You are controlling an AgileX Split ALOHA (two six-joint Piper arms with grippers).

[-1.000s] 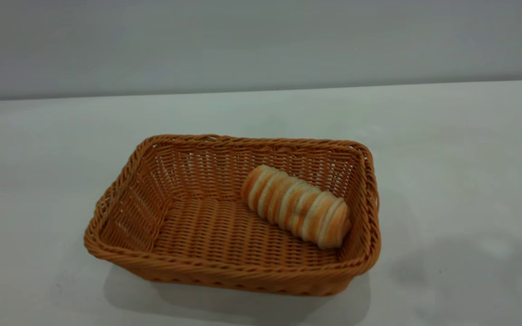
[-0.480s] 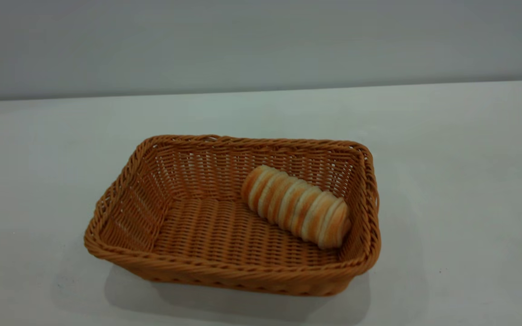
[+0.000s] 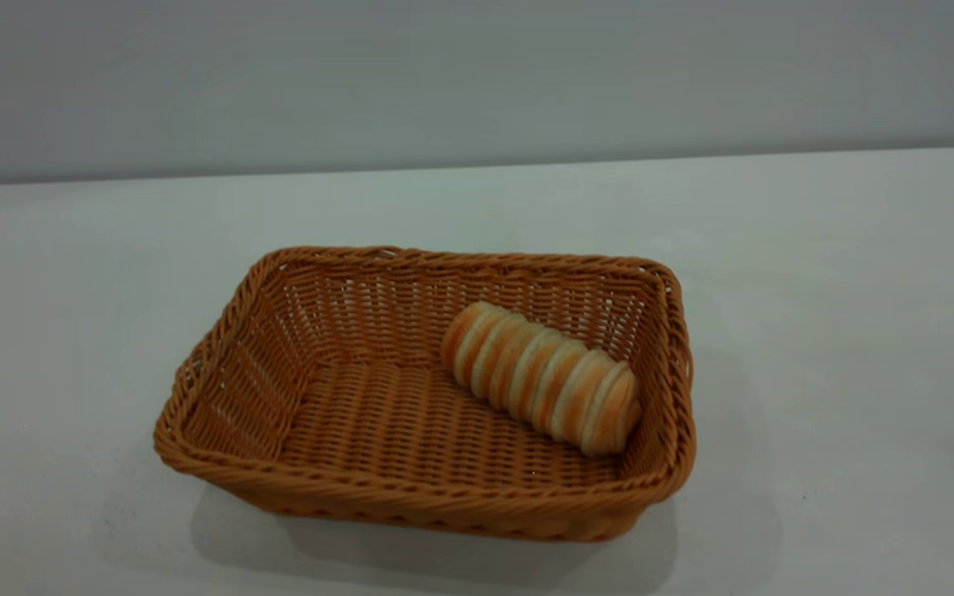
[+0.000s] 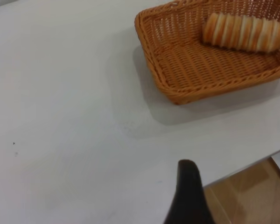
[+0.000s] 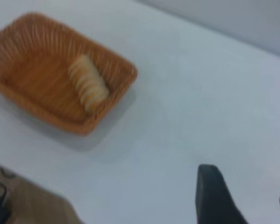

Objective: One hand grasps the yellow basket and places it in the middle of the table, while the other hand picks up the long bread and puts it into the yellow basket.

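The yellow basket [image 3: 411,488] stands in the middle of the white table [image 3: 841,273]. The long bread [image 3: 543,377] lies inside it on the woven floor, against the right-hand wall. Neither gripper shows in the exterior view. In the left wrist view the basket [image 4: 186,88] with the bread [image 4: 242,31] is far off. Only one black finger [image 4: 188,191] of my left gripper shows, with nothing touching it, above the table's edge. My right gripper [image 5: 247,186] is open and empty over bare table, well away from the basket [image 5: 32,100] and bread [image 5: 87,84].
A grey wall [image 3: 477,74] runs behind the table. The table's front edge and the wooden floor [image 4: 252,191] beyond it show in the left wrist view. A floor corner [image 5: 28,205] shows in the right wrist view.
A faint shadow on the table at the right has drawn away. The basket and the bread have not moved.
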